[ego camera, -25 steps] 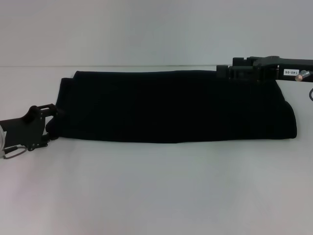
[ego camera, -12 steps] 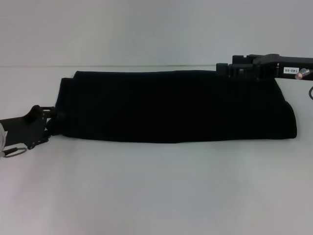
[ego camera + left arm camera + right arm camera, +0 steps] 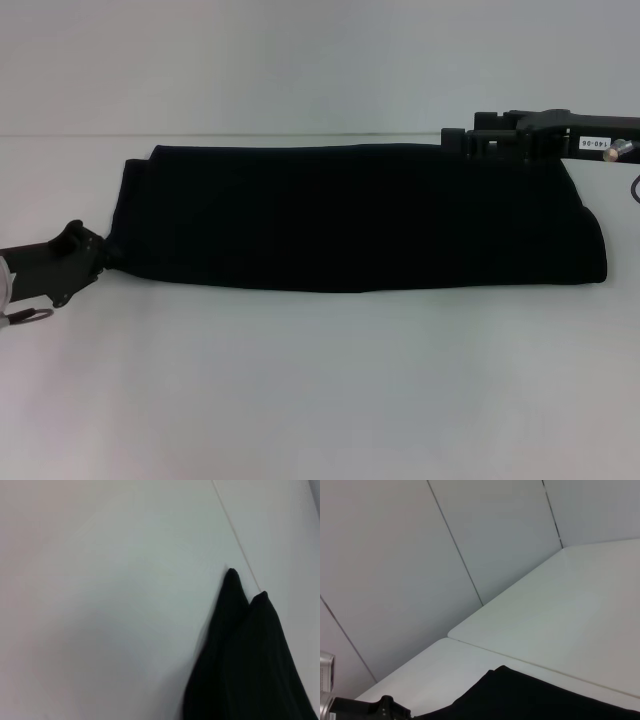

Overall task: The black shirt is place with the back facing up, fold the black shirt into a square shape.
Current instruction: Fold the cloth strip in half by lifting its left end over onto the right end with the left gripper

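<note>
Head view: my left gripper (image 3: 100, 250) touches the black shirt (image 3: 350, 215)'s left end; my right gripper (image 3: 462, 140) hovers well above its far right edge; whether the left one grips, I cannot tell.

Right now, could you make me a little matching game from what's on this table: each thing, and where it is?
Things:
1. black shirt
2. left gripper
3. right gripper
4. table

Places:
A. well above the shirt's far right corner
B. under everything, white
C. lying as a long folded band
D. at the shirt's near left corner

Pairs: 1-C, 2-D, 3-A, 4-B
</note>
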Available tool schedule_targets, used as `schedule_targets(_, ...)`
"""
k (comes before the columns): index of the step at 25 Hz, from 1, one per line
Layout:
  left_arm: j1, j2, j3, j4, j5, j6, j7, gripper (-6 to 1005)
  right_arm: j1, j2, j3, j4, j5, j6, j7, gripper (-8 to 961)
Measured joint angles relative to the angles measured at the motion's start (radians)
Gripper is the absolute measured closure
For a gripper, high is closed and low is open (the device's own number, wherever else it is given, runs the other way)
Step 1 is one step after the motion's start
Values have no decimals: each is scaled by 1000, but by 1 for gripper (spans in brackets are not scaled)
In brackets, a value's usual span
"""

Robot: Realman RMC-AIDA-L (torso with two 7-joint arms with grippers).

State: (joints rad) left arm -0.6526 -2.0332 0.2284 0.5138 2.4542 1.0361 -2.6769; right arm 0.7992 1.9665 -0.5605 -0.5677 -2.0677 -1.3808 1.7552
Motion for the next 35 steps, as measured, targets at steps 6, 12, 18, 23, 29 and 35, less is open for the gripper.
schedule_targets(6, 11, 0, -11, 7, -1, 8, 93, 936, -1, 1, -3, 5, 0, 18, -1, 37)
schedule_targets(12, 54, 3, -30, 65, -5, 60, 272, 965, -1, 27, -3, 8, 0, 77, 0, 38)
schedule_targets(18, 115, 10, -36, 208, 4, 127, 357, 966, 20, 57, 1, 10, 0, 126, 6, 38)
schedule_targets(23, 159, 34, -67, 291, 31, 152, 361, 966, 47, 83, -7, 11, 0, 180, 8, 38)
schedule_targets(29, 172, 53, -144, 346, 107, 166, 367, 965, 75, 97, -13, 11, 0, 212, 6, 38)
schedule_targets(35, 144, 64, -135, 351, 111, 195, 362, 966, 78, 93, -14, 4, 0, 265, 10, 38)
